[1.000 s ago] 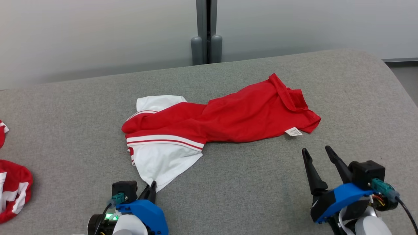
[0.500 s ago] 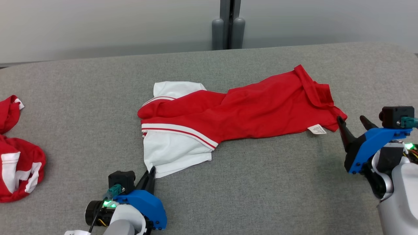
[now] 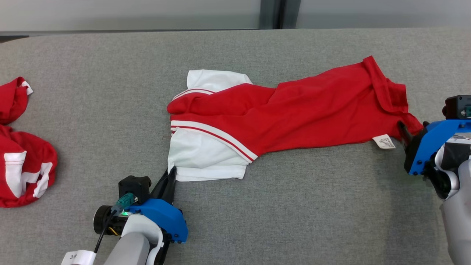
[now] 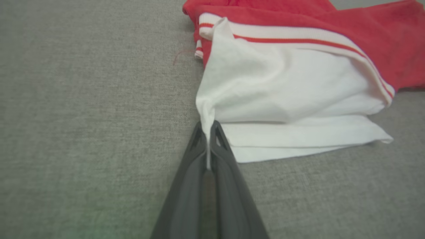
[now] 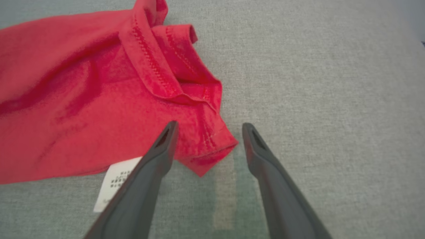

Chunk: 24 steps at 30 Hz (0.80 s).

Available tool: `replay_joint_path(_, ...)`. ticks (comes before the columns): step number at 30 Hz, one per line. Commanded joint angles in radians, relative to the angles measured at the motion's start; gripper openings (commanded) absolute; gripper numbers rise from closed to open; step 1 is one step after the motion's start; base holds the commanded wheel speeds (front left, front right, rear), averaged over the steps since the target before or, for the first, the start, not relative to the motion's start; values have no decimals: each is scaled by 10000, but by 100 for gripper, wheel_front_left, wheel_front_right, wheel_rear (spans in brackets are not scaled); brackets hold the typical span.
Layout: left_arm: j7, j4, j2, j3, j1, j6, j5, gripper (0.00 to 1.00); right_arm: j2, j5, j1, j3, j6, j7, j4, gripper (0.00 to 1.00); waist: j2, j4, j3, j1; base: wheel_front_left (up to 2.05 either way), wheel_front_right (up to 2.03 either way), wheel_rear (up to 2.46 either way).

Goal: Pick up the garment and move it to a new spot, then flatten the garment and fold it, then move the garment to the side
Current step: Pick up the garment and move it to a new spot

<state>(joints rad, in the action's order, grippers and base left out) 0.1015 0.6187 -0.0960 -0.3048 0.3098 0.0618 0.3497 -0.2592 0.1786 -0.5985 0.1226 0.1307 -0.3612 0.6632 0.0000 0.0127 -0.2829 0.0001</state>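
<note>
Right now the red-and-white shirt (image 3: 294, 114) lies across the middle of the grey worktop (image 3: 301, 213), with its white end toward 9 o'clock and its red end toward 3 o'clock. It is far from flat: the red body is twisted into a band and laps over the white part.

The left jaws, at 7 o'clock in the head view, are closed on a thin pinch of the white corner (image 4: 206, 116). The left wrist view shows just a narrow sliver of cloth between them. The right jaws, at 3 o'clock, stand wide open around the red corner (image 5: 212, 152) and grip nothing yet. The care label (image 3: 383, 141) lies just beside them.

The weakest point looks like the left pinch. So little cloth is held that a pull toward 9 o'clock could slide it free, and that end would drop back in a heap.

On the right, the corner is folded over on itself. Closing there may catch only the top layer, or the label, so the shirt would lift lopsided and stay twisted.

If both arms pull apart before the twist is worked out, the wrinkle could set tighter.

A second red-and-white garment (image 3: 22, 173) sits at the 9 o'clock edge. Carrying the shirt that way risks dragging across it.
</note>
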Motion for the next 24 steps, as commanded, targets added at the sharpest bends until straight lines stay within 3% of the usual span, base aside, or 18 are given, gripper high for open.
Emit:
replay_joint_path(1,-140,93,-223,42,-35,-128,32,0,-88,-11,-176,-129,1,-5,143,100,0,60,-64,-1,0,0,0)
replay_joint_path(4,-172,-55,-245,29,-57,-150,72,0,-82,19,-228,-341,1,53,308,100,0,88,-86,-1,0,0,0)
replay_joint_path(5,-177,-95,-246,30,-74,-162,92,0,-67,48,-244,-428,1,79,332,94,0,83,-86,-1,0,0,0)
replay_joint_path(7,-177,-158,-250,36,-113,-191,120,0,-97,50,-236,-546,1,105,375,39,0,57,-69,-1,0,0,0)
replay_joint_path(8,-187,-181,-251,37,-140,-213,125,0,-105,45,-209,-612,1,108,394,0,0,42,-36,-1,0,0,0)
replay_joint_path(16,309,-470,-130,209,-166,-132,444,0,-5,577,77,-888,1,607,-127,0,0,-51,451,-1,0,0,0)
replay_joint_path(24,633,-2413,116,1095,-261,416,2373,0,282,2949,1355,-805,1,843,-2716,0,0,-150,1373,-1,0,0,0)
